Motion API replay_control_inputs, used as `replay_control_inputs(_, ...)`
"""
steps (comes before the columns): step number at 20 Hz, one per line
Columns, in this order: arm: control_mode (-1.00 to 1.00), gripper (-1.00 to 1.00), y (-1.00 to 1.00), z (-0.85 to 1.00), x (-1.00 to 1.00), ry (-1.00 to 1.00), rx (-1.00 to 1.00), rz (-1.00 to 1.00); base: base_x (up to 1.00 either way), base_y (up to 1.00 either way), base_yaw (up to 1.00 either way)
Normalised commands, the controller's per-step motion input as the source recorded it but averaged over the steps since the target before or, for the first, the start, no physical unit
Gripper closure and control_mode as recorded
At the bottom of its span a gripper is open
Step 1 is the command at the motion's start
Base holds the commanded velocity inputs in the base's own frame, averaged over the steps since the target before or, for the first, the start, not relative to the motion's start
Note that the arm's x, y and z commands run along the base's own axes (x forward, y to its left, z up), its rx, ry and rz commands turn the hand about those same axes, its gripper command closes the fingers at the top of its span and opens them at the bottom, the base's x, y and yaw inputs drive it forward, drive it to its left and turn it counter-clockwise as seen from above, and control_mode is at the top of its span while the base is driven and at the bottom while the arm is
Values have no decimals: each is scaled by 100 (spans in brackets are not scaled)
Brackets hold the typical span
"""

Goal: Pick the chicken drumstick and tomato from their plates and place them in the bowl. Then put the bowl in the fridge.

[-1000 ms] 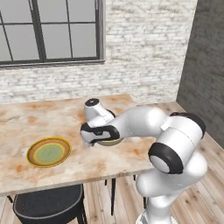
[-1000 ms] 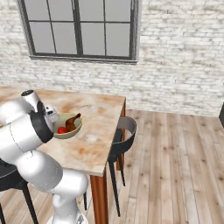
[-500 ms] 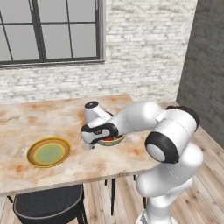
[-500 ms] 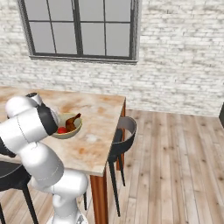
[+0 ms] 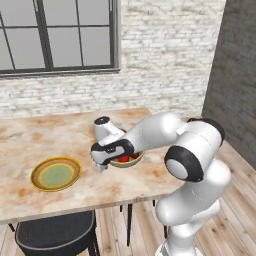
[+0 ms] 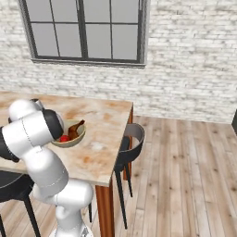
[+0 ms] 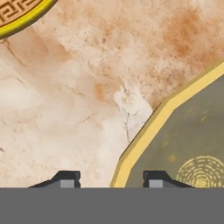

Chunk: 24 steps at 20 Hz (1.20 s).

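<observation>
Two dark fingertips (image 7: 69, 178) of the open, empty hand (image 7: 109, 179) straddle the round bowl (image 7: 183, 144)'s yellow rim on the mottled marble table (image 7: 87, 87), now lower than before.

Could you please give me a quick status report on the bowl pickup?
Claw open, straddling bowl rim. Tomato and drumstick inside bowl. Nothing in the way.

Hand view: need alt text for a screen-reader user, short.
Looking down at the marbled tan table, the gripper straddles the yellow rim of the bowl, one dark fingertip outside it over the table and one over its olive inside. A curved edge of the yellow-rimmed plate shows in the top left corner.
</observation>
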Motion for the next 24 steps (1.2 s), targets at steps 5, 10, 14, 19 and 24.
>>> replay_control_inputs(5,-100,100,-11,-6,-1,0,0,4,0,0,0)
replay_control_inputs(10,-100,100,-8,14,-10,-4,6,5,0,0,0)
replay_control_inputs(14,-100,100,0,49,-33,-11,12,7,0,0,0)
replay_control_inputs(19,-100,100,3,45,-45,-14,5,2,0,0,0)
replay_control_inputs(24,-100,100,7,39,-47,-11,0,0,0,0,0)
